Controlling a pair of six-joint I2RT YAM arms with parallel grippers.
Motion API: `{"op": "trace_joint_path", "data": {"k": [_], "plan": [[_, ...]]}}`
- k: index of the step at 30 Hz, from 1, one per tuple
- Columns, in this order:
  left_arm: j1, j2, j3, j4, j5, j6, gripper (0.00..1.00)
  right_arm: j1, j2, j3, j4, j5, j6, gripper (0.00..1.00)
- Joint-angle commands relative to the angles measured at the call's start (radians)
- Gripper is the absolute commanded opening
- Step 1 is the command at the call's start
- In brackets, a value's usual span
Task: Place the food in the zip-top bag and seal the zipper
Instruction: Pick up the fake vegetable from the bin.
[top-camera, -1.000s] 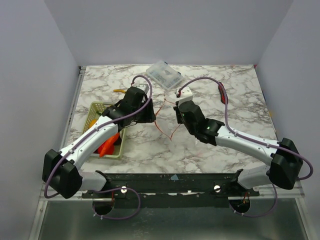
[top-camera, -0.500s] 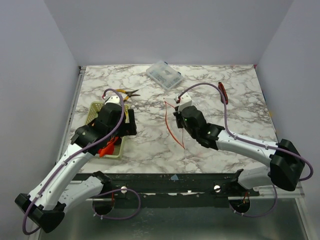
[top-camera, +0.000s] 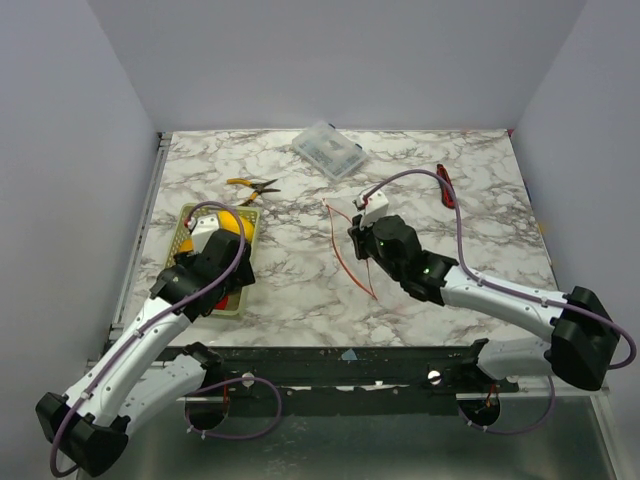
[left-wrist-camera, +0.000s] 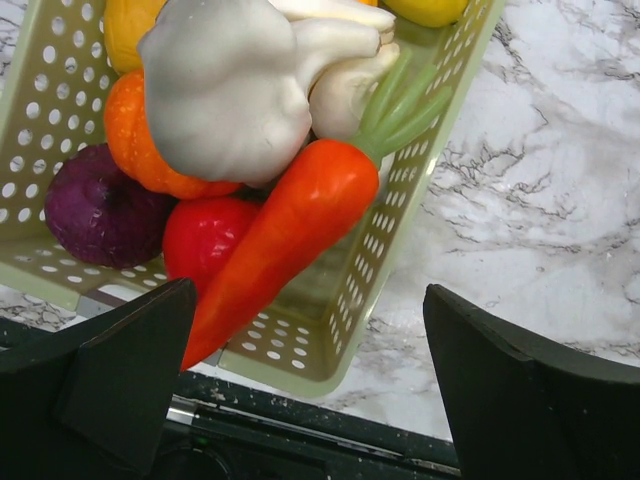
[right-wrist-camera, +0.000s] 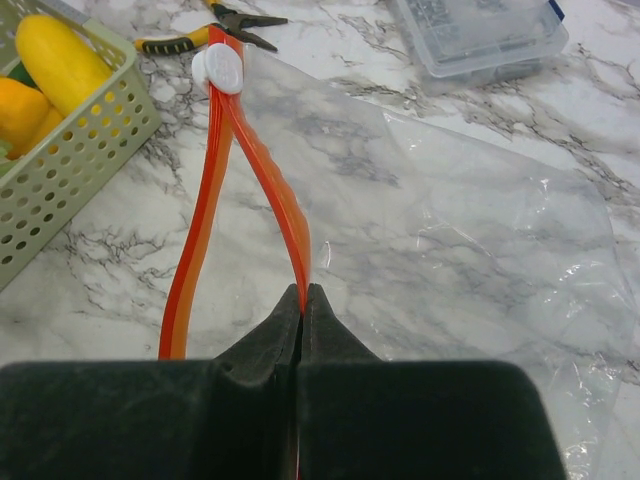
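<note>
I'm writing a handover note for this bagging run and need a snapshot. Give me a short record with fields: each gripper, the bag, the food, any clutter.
left gripper: open, above the basket, holding nothing
right gripper: shut on the zipper
zip-top bag: on the table, zipper strips parted, no food visible inside
food: carrot, garlic, tomato, orange, red onion and yellow squash, all in the basket
clutter: pliers, clear box, utility knife
progress: nothing bagged, zipper unsealed
</note>
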Motion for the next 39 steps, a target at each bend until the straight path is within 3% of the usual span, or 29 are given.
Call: {"op": "trace_joint_path", "data": {"k": [1, 11, 18, 25, 39], "plan": [[0.019, 0.026, -0.032, 0.061, -0.071, 0.038, 0.98, -0.003, -0.039, -0.023, 0.038, -0.046, -0.008, 0.0], [0.08, 0.203, -0.037, 0.156, -0.005, 0.093, 0.95, -0.003, -0.063, -0.047, 0.058, -0.084, -0.014, 0.0], [0.102, 0.247, -0.051, 0.173, 0.072, 0.097, 0.86, -0.003, -0.067, -0.049, 0.061, -0.092, -0.017, 0.0], [0.104, 0.279, -0.044, 0.157, 0.053, 0.087, 0.78, -0.003, -0.072, -0.055, 0.065, -0.099, -0.02, 0.0], [0.106, 0.262, 0.001, 0.154, 0.029, 0.141, 0.3, -0.003, -0.062, -0.058, 0.069, -0.103, -0.024, 0.0]]}}
